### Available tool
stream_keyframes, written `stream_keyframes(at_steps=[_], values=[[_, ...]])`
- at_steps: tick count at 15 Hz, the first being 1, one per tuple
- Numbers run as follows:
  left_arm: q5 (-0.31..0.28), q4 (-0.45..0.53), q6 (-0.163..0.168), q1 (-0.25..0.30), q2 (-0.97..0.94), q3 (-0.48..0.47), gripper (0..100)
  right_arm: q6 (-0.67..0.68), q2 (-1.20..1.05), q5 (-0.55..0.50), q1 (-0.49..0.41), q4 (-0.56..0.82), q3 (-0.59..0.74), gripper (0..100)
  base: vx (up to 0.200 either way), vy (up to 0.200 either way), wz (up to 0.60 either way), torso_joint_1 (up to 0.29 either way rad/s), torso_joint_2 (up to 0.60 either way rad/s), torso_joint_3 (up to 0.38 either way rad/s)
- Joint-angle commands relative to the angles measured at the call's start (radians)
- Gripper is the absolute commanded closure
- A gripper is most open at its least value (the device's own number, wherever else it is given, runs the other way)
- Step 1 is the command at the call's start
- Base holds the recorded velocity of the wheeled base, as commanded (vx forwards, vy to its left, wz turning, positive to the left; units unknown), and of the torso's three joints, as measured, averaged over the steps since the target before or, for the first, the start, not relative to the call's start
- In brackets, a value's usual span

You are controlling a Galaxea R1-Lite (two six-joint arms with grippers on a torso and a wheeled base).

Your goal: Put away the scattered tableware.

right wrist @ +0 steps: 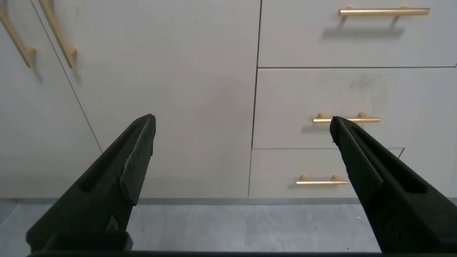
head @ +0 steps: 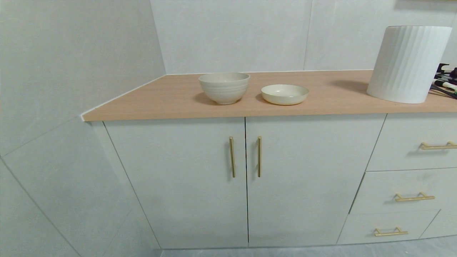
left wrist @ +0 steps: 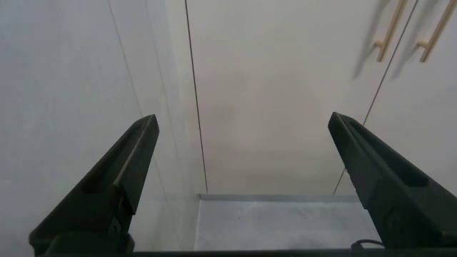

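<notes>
A pale tiled wall (head: 71, 53) is seen across the left side and the top of the head view. A big pale cabinet (head: 307, 200) is spread over the middle and the bottom of that frame, and a strip of grey floor (head: 321, 251) is seen under it at the bottom edge. The cabinet is covered by a long wooden top (head: 160, 96), which is stretched from the left of the frame to its right edge. Two shut doors are set side by side in the middle, the left door (head: 178, 178) and the right door (head: 307, 178). A tall white tub (head: 408, 64) with ribbed sides is stood on the wooden top at the upper right. Three shut drawers (head: 414, 142) are stacked at the lower right. The left gripper (left wrist: 242, 118) is held low in front of the left door, near the wall and the floor, with its fingers spread wide and nothing held between them. The right gripper (right wrist: 242, 120) is held low in front of the drawers, and its fingers are spread wide too, with nothing between them. A deep bowl (head: 224, 87) is placed on the wooden top just above the centre of the head view, and a shallow dish (head: 285, 94) is placed near it on its right, not touching it. Two long gold handles (head: 232, 157) are fixed upright where the doors meet. Short gold handles (head: 438, 145) are fixed on the drawers. Some dark tools (head: 444, 84) are laid at the right edge, just beside the white tub.
</notes>
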Motion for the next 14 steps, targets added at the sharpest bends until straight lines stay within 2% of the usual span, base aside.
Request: stream_keyframes(at_steps=[1,13,14], values=[[0.0,0.0,-0.001,0.0,0.0,0.0,0,-0.001,0.0,0.0,0.0,0.0,0.0,0,0.0,0.0,0.0,0.0,0.0,0.0],[0.0,0.0,-0.001,0.0,0.0,0.0,0,-0.002,0.0,0.0,0.0,0.0,0.0,0,0.0,0.0,0.0,0.0,0.0,0.0],[0.0,0.0,-0.001,0.0,0.0,0.0,0,-0.002,0.0,0.0,-0.001,0.0,0.0,0,0.0,0.0,0.6,0.002,0.0,0.002]])
